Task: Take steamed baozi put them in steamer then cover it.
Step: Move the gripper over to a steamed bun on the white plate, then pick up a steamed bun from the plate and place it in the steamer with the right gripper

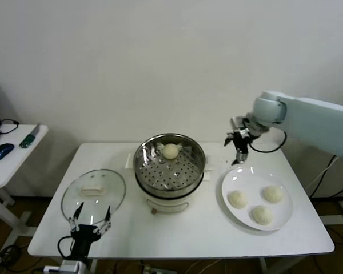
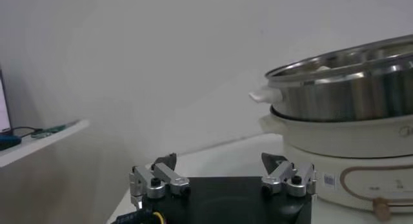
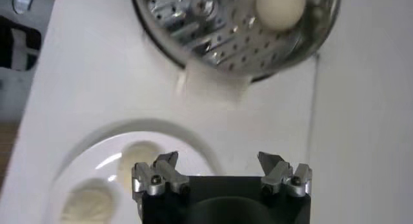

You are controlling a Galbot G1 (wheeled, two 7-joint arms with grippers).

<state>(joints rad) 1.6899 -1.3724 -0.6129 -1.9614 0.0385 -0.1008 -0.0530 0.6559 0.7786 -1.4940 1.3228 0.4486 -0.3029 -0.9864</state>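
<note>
- One steamed baozi [image 1: 170, 150] lay in the steamer [image 1: 154, 172] at the centre of the head view, toward the far side of its perforated floor.
- Three more baozi [image 1: 263, 221] sat on the white plate [image 1: 235, 180] at lower right of that frame, just beside the steamer.
- By my reading one of four was done; three transfers were left, then the covering.
- The glass lid [image 1: 111, 197] lay flat on the desk [image 1: 188, 234] at lower left, near the steamer, so the pot was not yet covered.
- The right gripper [image 1: 239, 149] hung above the desk between steamer and plate, right of centre, its jaws spread wide and empty, touching nothing.
- The left gripper [image 1: 91, 222] waited at the bottom left by the lid's near edge, jaws likewise wide apart, holding nothing.
</note>
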